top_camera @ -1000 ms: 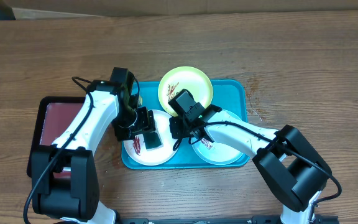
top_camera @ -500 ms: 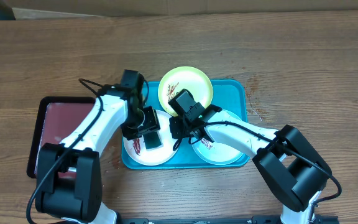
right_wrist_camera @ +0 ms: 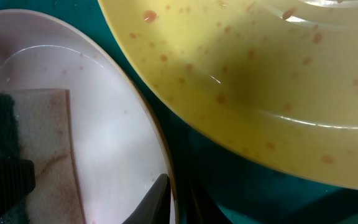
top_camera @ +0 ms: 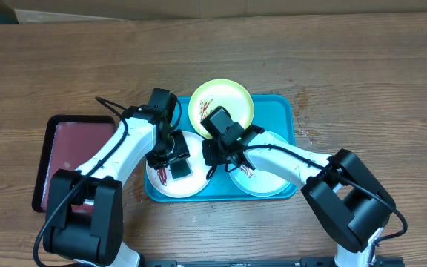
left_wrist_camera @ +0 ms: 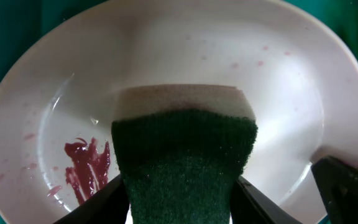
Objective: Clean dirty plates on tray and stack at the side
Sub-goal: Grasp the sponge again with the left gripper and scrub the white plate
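The white plate [top_camera: 191, 185] lies at the left of the teal tray [top_camera: 286, 119], with a red smear [left_wrist_camera: 86, 171] on its left side. My left gripper [top_camera: 175, 157] is part open around a dark green sponge with a tan foam side [left_wrist_camera: 185, 149], pressed onto the white plate [left_wrist_camera: 291, 93]. My right gripper [top_camera: 210, 153] is shut on the white plate's right rim [right_wrist_camera: 166, 168], one finger inside the plate and one outside. The yellow-green plate [top_camera: 221, 102] rests at the tray's back edge, speckled red in the right wrist view [right_wrist_camera: 260, 81]. The pale mint plate [top_camera: 267, 182] lies at the right, partly under my right arm.
A dark red, black-rimmed tray [top_camera: 61, 159] sits on the wooden table left of the teal tray. Small reddish spots mark the table right of the teal tray [top_camera: 306, 119]. The two arms meet close together over the white plate.
My left wrist has swung to the right over the tray's left side, while the sponge stays on the white plate. My right arm has not moved.
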Available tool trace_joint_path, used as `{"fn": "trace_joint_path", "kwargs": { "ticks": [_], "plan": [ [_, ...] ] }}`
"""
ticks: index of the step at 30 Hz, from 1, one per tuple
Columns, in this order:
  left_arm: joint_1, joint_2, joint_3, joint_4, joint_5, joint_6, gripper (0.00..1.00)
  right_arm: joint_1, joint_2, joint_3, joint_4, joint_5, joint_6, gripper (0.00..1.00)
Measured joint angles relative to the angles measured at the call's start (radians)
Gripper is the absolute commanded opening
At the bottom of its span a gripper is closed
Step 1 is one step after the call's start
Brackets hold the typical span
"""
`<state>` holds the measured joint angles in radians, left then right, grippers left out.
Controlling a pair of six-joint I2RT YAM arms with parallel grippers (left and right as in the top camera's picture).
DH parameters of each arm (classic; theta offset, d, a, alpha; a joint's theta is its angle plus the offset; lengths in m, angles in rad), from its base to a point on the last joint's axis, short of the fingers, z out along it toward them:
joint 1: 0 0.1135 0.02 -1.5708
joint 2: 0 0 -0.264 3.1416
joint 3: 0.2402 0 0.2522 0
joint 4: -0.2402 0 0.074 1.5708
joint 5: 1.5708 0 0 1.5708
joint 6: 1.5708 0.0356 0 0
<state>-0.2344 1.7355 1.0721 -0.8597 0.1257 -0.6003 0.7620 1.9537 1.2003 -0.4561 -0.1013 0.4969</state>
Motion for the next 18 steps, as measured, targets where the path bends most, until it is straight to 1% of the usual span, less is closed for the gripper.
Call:
{"fn": "trace_joint_path", "kwargs": {
  "ticks": [6,8,12,18],
  "plan": [
    [0.0,0.0,0.0,0.016,0.001,0.0,0.53,0.0,0.0,0.0,0.0,0.0,0.001,0.12],
    [0.0,0.0,0.0,0.016,0.001,0.0,0.56,0.0,0.0,0.0,0.0,0.0,0.0,0.13],
    [0.0,0.0,-0.003,0.02,0.002,-0.001,0.57,0.0,0.0,0.0,0.0,0.0,0.0,0.14],
    [0.0,0.0,-0.049,0.045,0.026,-0.001,0.56,0.0,0.0,0.0,0.0,0.0,0.0,0.14]
  ]
}}
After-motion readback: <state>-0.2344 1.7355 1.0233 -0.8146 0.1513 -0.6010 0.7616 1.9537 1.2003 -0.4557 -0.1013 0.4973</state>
